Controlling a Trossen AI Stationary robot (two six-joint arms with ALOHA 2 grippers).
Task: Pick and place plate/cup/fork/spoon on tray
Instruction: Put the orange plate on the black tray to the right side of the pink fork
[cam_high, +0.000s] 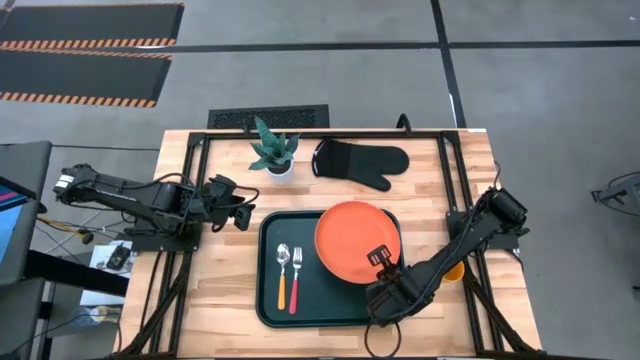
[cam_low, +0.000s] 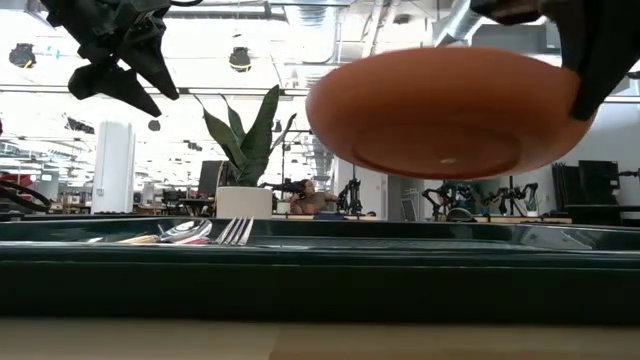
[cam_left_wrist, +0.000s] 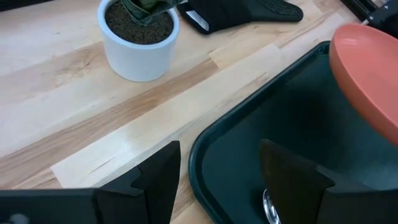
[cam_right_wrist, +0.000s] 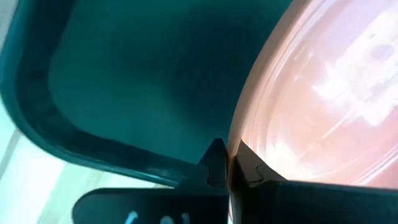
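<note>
The orange-red plate (cam_high: 352, 238) hangs over the right half of the dark green tray (cam_high: 272, 300); the low view shows its underside (cam_low: 440, 120) clear above the tray rim. My right gripper (cam_high: 381, 259) is shut on the plate's near right rim. The spoon (cam_high: 283, 275) with its orange handle and the fork (cam_high: 296, 275) with its red handle lie side by side in the tray's left half. The orange-yellow cup (cam_high: 456, 271) stands on the table right of the tray, mostly hidden by my right arm. My left gripper (cam_high: 243, 212) is open and empty above the tray's far left corner. My right gripper pinches the plate's rim (cam_right_wrist: 249, 146) at its near right edge, one finger over the rim on the plate's inner face and one under it. The fingers come slanting from the table's near right side. The plate is lifted clear of the tray, about level.
A potted plant in a white pot (cam_high: 277, 158) and a black oven mitt (cam_high: 360, 163) lie at the far side of the table, beyond the tray. Bare wood shows left of the tray (cam_left_wrist: 93, 118) and along the near edge.
</note>
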